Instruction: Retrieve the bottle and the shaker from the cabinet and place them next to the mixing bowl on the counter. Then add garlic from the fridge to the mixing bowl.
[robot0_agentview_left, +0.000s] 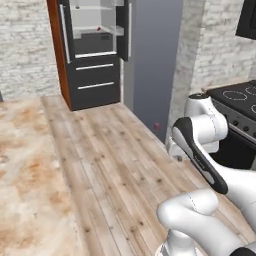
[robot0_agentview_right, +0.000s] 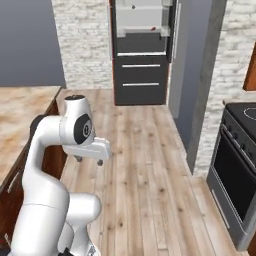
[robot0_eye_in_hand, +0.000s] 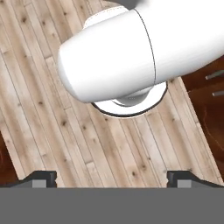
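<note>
Wide-spread fingers (robot0_eye_in_hand: 112, 177) hold nothing; fridge (robot0_agentview_left: 95, 50) stands open.

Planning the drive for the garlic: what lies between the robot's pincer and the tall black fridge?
Bare wooden plank floor in both base views. The open pincer hangs beside the beige blotched stone counter; the tall black fridge stands open at the far wall.

- You had one fridge (robot0_agentview_left: 95, 55) standing open at the far wall.
- It showed you two drawers (robot0_agentview_right: 140, 76) with silver strips.
- You had one counter (robot0_agentview_right: 22, 117) in beige stone.
- One black stove (robot0_agentview_right: 235, 170) stood on your right.
- One small red item (robot0_agentview_left: 99, 29) sat on a fridge shelf; you could not tell what it was.
- Two dark fingers (robot0_eye_in_hand: 41, 178) stood wide apart.
</note>
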